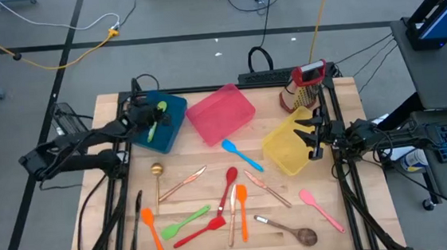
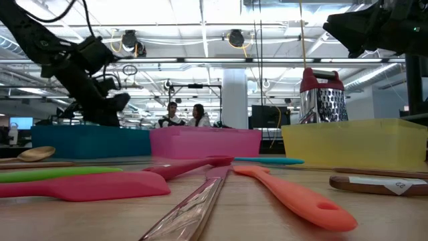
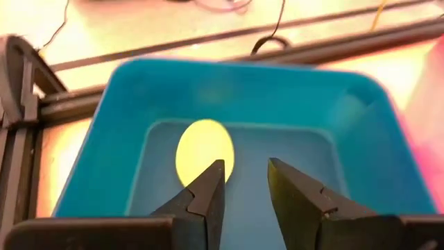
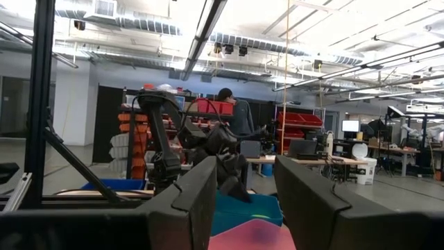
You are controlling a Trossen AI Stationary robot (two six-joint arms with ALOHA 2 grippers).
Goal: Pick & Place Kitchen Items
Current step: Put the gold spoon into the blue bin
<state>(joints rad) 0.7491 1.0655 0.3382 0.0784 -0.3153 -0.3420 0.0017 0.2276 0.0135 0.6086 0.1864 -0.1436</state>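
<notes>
Left gripper is hovering, fingers apart and empty, over the blue bin at upper left, where a green spatula is lying. Right gripper is waiting open above the yellow bin.

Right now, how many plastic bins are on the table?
3. The blue bin is at the back left under the left gripper, the pink bin at the back middle, and the yellow bin on the right beside the right gripper. None seems hidden.
</notes>
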